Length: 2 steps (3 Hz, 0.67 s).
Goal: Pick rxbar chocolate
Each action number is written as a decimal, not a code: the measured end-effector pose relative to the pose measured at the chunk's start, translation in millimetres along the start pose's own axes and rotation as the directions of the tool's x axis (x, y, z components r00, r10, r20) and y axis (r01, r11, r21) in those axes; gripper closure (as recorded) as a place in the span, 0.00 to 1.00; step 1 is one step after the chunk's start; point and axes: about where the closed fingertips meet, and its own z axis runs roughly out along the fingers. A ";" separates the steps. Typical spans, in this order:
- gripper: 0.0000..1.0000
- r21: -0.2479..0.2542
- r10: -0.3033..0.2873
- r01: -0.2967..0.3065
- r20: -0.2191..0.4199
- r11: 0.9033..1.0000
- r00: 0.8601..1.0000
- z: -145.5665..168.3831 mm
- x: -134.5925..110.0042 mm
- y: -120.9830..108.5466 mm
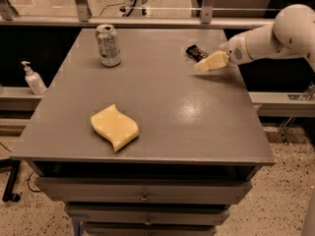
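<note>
Claw (203,65) hovers just beside rxbar chocolate (196,52) — grip state unclear; can (108,45) upright, well apart.

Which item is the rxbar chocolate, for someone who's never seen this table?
On the grey table, look toward the far right corner, next to the gripper. The rxbar chocolate is the small flat black bar there, unlike the upright can and yellow sponge.

One camera, high off the table's (162,117) near edge, looking down across the whole top (mid-range). The gripper (205,65) sits far right, beside the rxbar chocolate (195,51).
</note>
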 end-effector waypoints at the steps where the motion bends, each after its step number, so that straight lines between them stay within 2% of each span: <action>1: 0.42 -0.012 0.004 -0.004 0.009 1.000 1.000 2.8 0.7 3.6; 2: 0.64 -0.019 0.005 -0.005 0.006 1.000 1.000 2.7 4.3 6.5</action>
